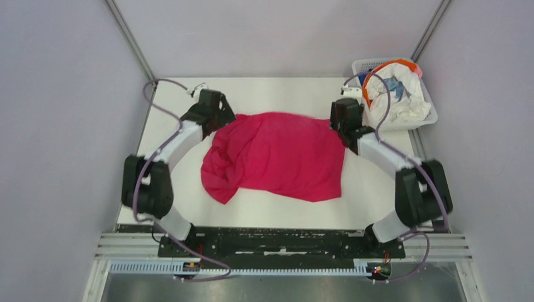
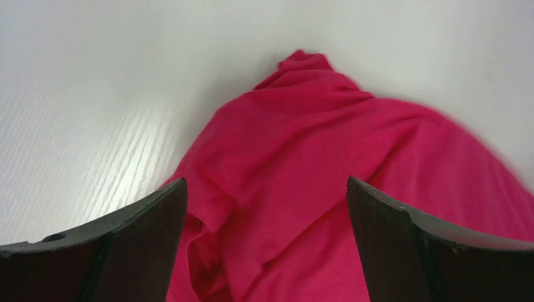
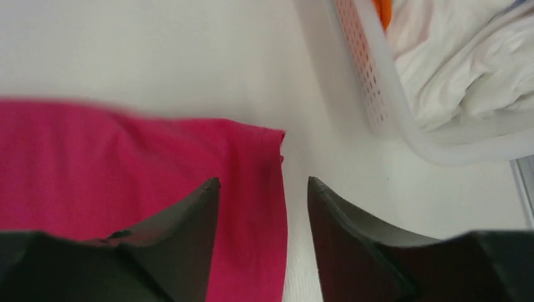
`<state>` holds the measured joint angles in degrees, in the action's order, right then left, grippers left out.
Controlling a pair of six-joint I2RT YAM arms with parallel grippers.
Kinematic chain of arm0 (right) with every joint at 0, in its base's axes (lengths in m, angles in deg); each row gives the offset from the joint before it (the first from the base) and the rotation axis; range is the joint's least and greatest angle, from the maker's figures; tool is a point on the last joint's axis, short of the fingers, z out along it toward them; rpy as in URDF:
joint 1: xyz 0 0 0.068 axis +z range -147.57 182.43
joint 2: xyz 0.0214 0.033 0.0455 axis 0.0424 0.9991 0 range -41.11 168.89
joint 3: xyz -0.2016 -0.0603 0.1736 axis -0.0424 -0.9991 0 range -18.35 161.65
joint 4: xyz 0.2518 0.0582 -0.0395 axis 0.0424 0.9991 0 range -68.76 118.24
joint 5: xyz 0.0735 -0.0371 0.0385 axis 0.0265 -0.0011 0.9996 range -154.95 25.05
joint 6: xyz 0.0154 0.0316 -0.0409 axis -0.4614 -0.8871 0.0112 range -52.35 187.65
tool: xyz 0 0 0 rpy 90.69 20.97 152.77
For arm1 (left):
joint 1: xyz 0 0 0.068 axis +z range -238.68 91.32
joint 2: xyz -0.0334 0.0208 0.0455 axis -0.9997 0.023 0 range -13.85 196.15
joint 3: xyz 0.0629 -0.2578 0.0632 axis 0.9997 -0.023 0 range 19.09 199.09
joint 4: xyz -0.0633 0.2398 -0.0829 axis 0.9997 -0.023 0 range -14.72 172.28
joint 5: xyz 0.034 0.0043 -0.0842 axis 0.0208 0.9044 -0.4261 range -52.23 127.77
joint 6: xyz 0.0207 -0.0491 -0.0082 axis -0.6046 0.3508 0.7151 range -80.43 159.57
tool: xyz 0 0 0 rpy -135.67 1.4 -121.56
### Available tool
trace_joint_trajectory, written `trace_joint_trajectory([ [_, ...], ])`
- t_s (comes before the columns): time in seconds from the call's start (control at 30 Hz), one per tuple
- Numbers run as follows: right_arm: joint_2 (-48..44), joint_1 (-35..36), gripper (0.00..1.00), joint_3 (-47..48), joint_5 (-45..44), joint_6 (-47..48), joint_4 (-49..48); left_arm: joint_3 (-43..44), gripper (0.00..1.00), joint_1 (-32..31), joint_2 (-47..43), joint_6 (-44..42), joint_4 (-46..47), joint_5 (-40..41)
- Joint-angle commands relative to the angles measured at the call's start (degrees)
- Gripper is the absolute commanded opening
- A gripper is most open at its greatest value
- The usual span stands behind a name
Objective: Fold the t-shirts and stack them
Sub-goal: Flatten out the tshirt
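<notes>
A magenta-red t-shirt [image 1: 277, 154] lies rumpled on the white table, bunched at its left side. My left gripper [image 1: 220, 123] is open over the shirt's far left corner; in the left wrist view its jaws stand wide apart above folds of the shirt [image 2: 296, 182]. My right gripper [image 1: 345, 129] is open at the shirt's far right corner; in the right wrist view its fingers straddle the shirt's right edge [image 3: 252, 189]. A white t-shirt with blue print [image 1: 403, 100] and an orange one [image 1: 403, 65] lie in the white basket [image 1: 365, 65].
The white plastic basket stands at the back right corner, close beside my right gripper; its perforated wall [image 3: 371, 82] shows in the right wrist view. Metal frame posts rise at both back corners. Bare table [image 1: 277, 211] lies in front of the shirt.
</notes>
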<state>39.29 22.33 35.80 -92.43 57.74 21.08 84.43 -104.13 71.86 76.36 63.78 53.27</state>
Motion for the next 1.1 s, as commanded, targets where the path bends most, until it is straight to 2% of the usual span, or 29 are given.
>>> trace_joint_trajectory([
  [0.0,11.4,-3.2,0.80,12.9,-0.2,-0.5,2.3,14.2,1.00,0.5,7.3,-4.9,-2.4,4.2],
  [0.03,12.3,-3.3,0.97,14.2,-0.3,-0.4,4.0,14.7,1.00,0.4,7.1,-5.1,-2.3,3.2],
  [0.1,11.4,-3.4,0.98,13.0,-0.6,-0.9,4.1,12.8,1.00,0.4,5.0,-4.8,-2.0,2.7],
  [0.2,6.9,-3.6,0.98,7.3,-1.8,-3.1,3.6,8.3,1.00,0.4,-0.1,-2.0,-7.8,3.9],
  [0.3,-0.3,-3.9,0.98,-1.6,-0.7,-6.2,2.7,-0.8,1.00,0.1,-7.4,2.6,-13.2,3.3],
  [0.37,-5.1,-4.0,0.98,-7.3,3.4,-7.5,1.3,-8.7,1.00,-0.4,-13.3,5.3,-14.7,1.6],
  [0.5,-13.3,-4.0,0.98,-18.6,17.6,-8.9,-3.5,-20.9,1.00,-3.4,-25.7,9.4,-19.2,-1.4],
  [0.7,-19.7,-3.9,0.98,-27.9,31.3,-10.6,-4.4,-33.1,1.00,-6.1,-38.7,15.4,-23.0,-9.6],
  [0.87,-21.3,-1.7,0.98,-29.8,32.2,-5.5,0.0,-37.9,1.00,-6.1,-40.0,13.5,-17.2,-13.8],
  [0.97,-20.4,1.0,0.98,-30.1,32.9,-4.4,-0.9,-38.2,1.00,-6.1,-36.4,12.0,-8.1,-18.1],
  [1.07,-17.6,2.7,0.98,-29.7,34.2,-4.4,-3.6,-36.1,1.00,-6.1,-30.5,10.2,-2.3,-18.5],
])
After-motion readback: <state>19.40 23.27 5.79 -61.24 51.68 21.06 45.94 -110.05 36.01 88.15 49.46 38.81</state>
